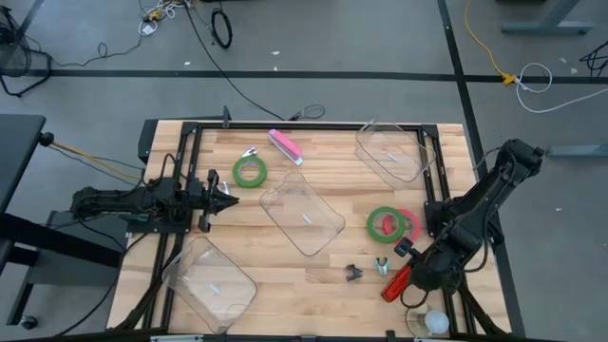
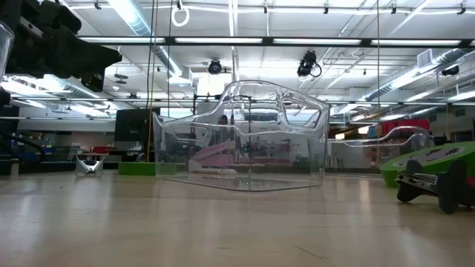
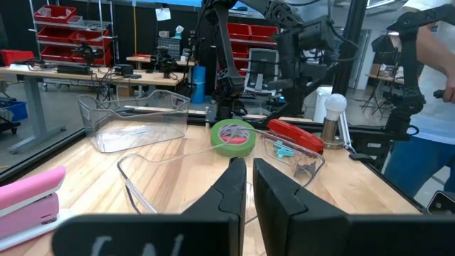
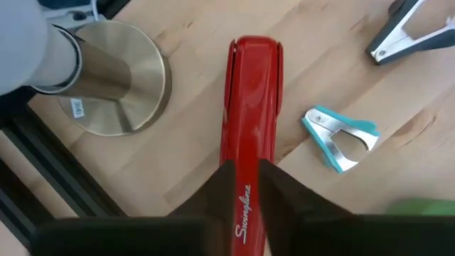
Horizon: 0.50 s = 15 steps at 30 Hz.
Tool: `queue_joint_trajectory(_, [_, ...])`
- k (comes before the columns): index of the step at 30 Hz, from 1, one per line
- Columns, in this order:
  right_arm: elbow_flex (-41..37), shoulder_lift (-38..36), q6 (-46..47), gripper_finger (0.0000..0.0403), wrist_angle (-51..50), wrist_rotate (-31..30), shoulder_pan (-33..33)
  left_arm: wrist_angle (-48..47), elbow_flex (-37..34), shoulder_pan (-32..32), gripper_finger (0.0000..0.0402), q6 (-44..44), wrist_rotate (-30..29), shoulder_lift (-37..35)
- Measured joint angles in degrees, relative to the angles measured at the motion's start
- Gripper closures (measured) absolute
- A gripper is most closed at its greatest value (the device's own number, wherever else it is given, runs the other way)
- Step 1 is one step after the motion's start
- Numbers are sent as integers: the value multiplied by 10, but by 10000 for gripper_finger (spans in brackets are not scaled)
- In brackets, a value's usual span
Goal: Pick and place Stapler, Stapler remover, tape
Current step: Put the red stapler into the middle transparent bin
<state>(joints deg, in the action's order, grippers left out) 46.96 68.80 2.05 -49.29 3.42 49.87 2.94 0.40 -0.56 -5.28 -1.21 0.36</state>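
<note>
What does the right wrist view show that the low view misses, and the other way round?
Only the right wrist view shows the red stapler below the right gripper's fingers, the teal staple remover beside it, and a brass lamp base. Only the low view shows the clear container mid-table and the pink stapler behind it. Both share the wooden table and a grey staple remover.

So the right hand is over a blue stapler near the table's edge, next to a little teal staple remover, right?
Not quite: the stapler is red, not blue. The right wrist view shows it clearly, with the right hand directly over it, fingers nearly shut. The rest holds: it lies near the table's edge, and the teal staple remover sits just beside it.
</note>
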Motion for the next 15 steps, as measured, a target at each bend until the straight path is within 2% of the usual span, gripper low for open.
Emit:
queue_joint_trajectory(8, [0, 29, -12, 225, 4, 1, 0, 0, 0, 0, 371, 0, 0, 0])
queue_joint_trajectory(15, [0, 49, -11, 160, 5, 3, 0, 0, 0, 0, 371, 0, 0, 0])
